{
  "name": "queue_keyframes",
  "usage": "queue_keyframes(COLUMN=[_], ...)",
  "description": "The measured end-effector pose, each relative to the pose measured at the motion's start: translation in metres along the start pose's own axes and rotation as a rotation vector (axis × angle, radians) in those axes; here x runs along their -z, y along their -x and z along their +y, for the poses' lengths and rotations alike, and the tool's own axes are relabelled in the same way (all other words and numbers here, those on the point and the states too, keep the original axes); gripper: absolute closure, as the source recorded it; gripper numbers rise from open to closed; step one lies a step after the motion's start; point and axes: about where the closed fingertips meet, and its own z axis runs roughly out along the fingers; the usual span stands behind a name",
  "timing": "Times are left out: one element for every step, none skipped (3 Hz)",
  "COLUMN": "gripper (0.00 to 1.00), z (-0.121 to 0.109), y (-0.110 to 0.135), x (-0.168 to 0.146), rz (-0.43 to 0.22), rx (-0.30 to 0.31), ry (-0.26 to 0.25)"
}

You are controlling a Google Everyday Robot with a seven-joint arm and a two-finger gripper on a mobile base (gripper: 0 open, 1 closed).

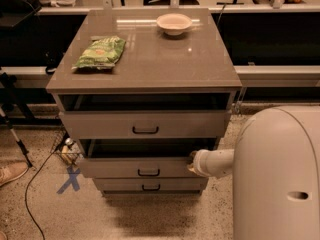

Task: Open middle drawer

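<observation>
**A:** Where is the middle drawer [115, 168]?

**B:** Second of three in the cabinet, between the taller top drawer [100, 125] and the narrow bottom drawer [120, 185]. Its front stands out past the bottom one, and a dark gap shows its box behind, so I judge it partly open.

**A:** And the claw [191, 162]?

**B:** At the right end of that drawer's front, at the tip of the pale arm [215, 163] reaching in from the robot's body [280, 174]. It is well away from the small black handle [148, 172]. It is shut, but I cannot tell whether it has hold of anything, as only a dark bit shows against the drawer's corner.

**A:** What could go wrong from here?

**B:** Mostly the off-centre contact. A pull from the right corner alone could skew the drawer on its runners and jam it. If the hold is only on an edge, the claw could slip off and leave the job half done.

**A:** Anything above it?

**B:** The top drawer is ajar too and sits just over the arm, so a lift of the wrist could knock its underside.

**A:** And the tabletop [150, 69]?

**B:** A green snack bag [100, 52] lies at the left and a pale bowl [174, 23] near the back. A hard tug that shifts the whole cabinet could jolt them — the bowl is likelier to slide.
</observation>
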Motion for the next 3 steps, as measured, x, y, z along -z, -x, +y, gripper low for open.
queue_keyframes(gripper=[1.00, 1.00, 1.00], z=[0.013, 0.022, 0.022], y=[-0.015, -0.021, -0.021], x=[0.013, 0.024, 0.024], rz=[-0.004, -0.003, -0.003], rx=[-0.043, -0.071, -0.071], ry=[-0.020, -0.037, -0.037])
